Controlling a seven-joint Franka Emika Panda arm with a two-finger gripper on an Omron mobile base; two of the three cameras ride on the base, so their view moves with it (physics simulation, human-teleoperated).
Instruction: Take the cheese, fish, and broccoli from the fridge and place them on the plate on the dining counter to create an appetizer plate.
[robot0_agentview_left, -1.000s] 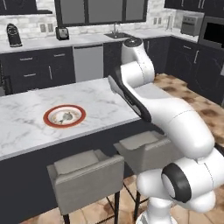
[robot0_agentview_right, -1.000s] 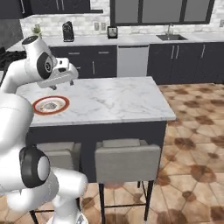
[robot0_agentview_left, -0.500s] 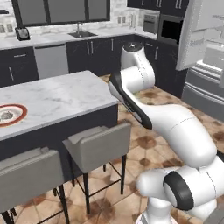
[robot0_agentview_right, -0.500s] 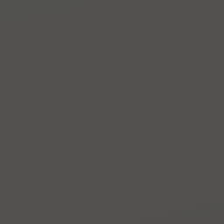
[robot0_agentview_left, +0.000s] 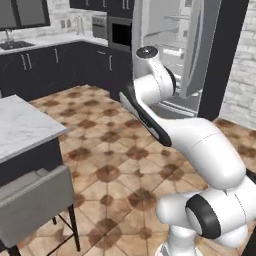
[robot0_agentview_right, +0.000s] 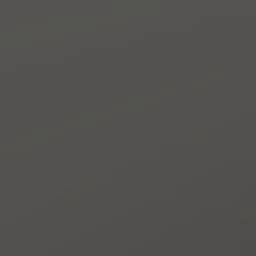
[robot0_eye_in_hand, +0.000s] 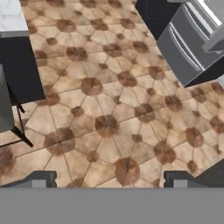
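Note:
The fridge (robot0_agentview_left: 172, 35) stands with a door swung wide, pale shelves showing inside, at the top right of the left base view. Its grey lower front (robot0_eye_in_hand: 188, 43) shows in the hand view's top right. A corner of the dining counter (robot0_agentview_left: 20, 127) reaches in from the left, and also shows in the hand view (robot0_eye_in_hand: 11, 19). My gripper (robot0_eye_in_hand: 109, 181) is open, its fingertips (robot0_eye_in_hand: 41, 179) far apart over bare tiled floor, nothing between them. The cheese, fish, broccoli and plate are out of view.
A grey chair (robot0_agentview_left: 35, 200) stands against the dining counter at the lower left. Dark cabinets with a wall oven (robot0_agentview_left: 120, 32) line the back wall left of the fridge. Brown tiled floor (robot0_agentview_left: 110, 160) stretches between counter and fridge. The right base view is flat grey.
The base has turned and driven away from the dining counter, so the whole picture has shifted: the plate has slid out of view and the fridge has come in. The gripper stays open.

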